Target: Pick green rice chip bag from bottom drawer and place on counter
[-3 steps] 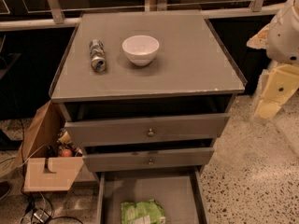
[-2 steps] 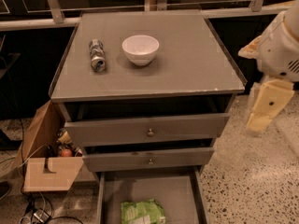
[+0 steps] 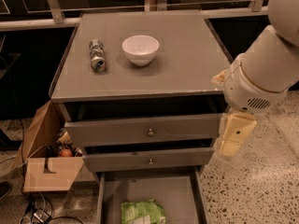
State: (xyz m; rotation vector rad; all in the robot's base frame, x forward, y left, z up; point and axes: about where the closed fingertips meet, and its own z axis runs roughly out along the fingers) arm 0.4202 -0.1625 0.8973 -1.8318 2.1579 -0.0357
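Note:
The green rice chip bag (image 3: 142, 213) lies flat on the floor of the open bottom drawer (image 3: 156, 189), at its front, cut off by the lower edge of the view. The grey counter (image 3: 187, 59) tops the cabinet. My white arm reaches in from the upper right. My cream-coloured gripper (image 3: 235, 135) hangs at the cabinet's right front corner, level with the two upper drawers, well above and to the right of the bag. It holds nothing that I can see.
A white bowl (image 3: 140, 49) and a silver can (image 3: 97, 55) lying on its side are on the counter's left half. Two brass-knobbed drawers (image 3: 149, 132) stand slightly open. A cardboard box (image 3: 44, 167) with clutter and cables sits left of the cabinet. Speckled floor lies to the right.
My arm and gripper have moved left and down, from off the cabinet's right side to its right front corner. The bag, bowl and can have not moved.

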